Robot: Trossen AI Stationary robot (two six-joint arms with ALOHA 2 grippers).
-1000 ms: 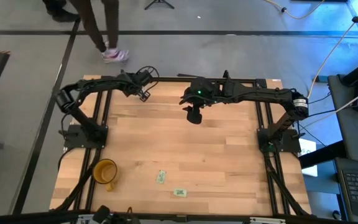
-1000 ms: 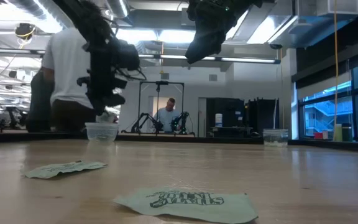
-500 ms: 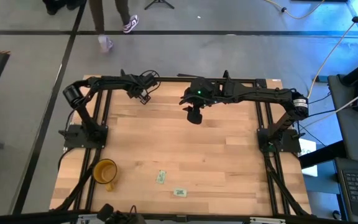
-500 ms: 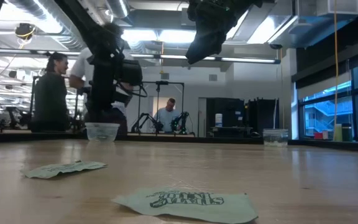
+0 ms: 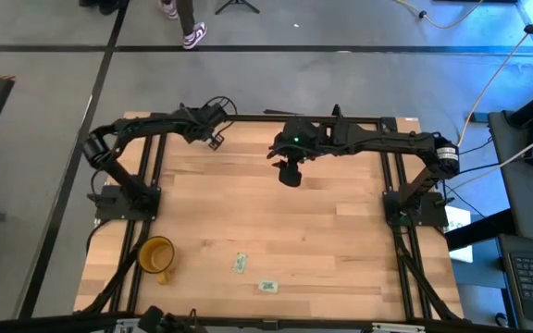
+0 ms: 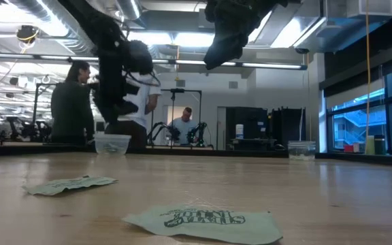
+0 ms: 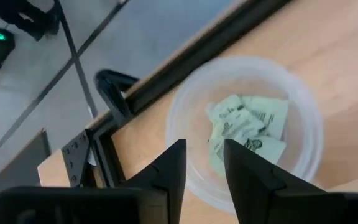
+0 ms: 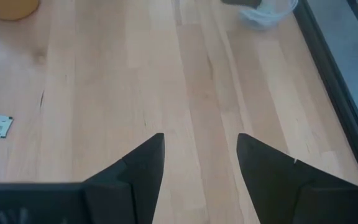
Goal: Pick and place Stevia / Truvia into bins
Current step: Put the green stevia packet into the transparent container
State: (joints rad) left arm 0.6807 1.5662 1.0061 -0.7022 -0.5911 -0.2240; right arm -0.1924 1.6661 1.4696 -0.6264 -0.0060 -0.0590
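Two Stevia sachets lie flat on the wood near the table's front edge. In the low view they are the nearer sachet and the farther sachet. The cloudy bin stands at the far left and holds several sachets. My left gripper hangs open above this bin, with nothing between its fingers. The clear bin stands at the far right. My right gripper hangs open high over the far middle of the table.
A yellow-orange mug stands at the near left. The black frame rails run along the table's left, right and far sides. People stand and walk in the room beyond the far edge.
My left gripper has dipped a little toward the cloudy bin and then risen above it again. The people behind the table have walked on.
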